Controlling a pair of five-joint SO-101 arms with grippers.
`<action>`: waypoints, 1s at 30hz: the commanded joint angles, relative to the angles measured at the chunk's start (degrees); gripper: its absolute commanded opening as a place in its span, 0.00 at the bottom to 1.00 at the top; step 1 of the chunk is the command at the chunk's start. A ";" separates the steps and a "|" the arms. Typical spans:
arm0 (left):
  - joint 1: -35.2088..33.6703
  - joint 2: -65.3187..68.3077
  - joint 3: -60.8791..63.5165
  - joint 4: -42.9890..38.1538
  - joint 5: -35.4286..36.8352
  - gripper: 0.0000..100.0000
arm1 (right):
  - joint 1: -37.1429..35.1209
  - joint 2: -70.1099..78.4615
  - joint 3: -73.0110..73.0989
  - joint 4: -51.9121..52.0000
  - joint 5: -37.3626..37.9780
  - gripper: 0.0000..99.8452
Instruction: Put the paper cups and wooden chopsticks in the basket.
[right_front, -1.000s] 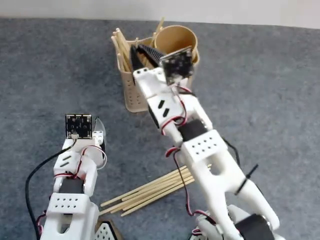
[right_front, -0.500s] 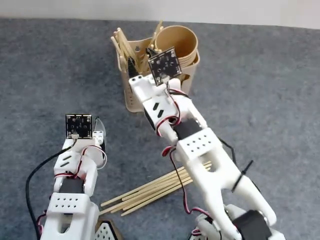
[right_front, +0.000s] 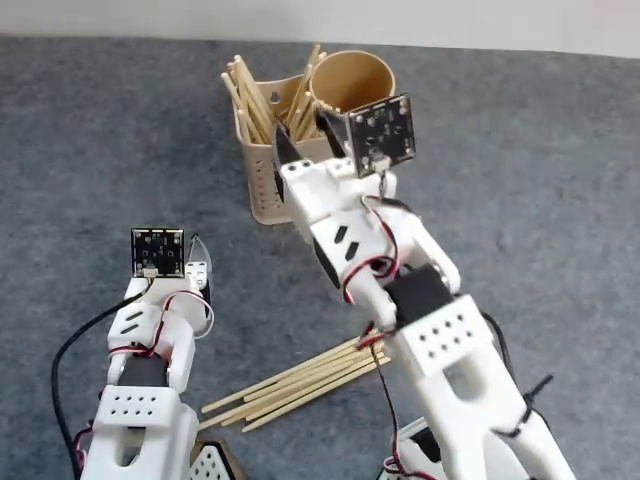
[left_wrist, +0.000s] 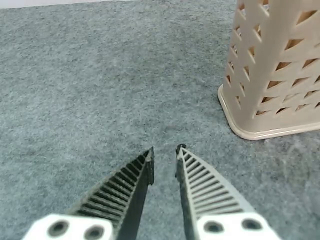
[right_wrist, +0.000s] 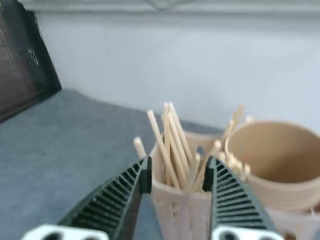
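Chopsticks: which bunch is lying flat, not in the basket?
The loose bunch flat on the grey carpet, low in the high view; the others stand upright inside the basket.

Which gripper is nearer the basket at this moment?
Right. The right gripper hangs just above the basket, at its near edge; the left gripper sits over the carpet, well short of it.

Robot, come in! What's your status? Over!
Left gripper mostly shut, empty, near basket. Right gripper open, empty, at basket. Paper cup in basket; chopstick bundle on table, right arm over its end.
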 joint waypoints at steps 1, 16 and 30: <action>-0.48 -1.10 -0.22 -0.09 0.18 0.09 | 0.40 -5.76 -3.12 8.92 -1.76 0.18; -0.40 -1.10 0.04 -0.09 0.18 0.09 | 8.40 -11.12 9.01 30.73 -1.67 0.18; -0.31 -1.10 0.04 -0.09 0.18 0.09 | 18.95 -10.42 21.49 34.07 -6.77 0.18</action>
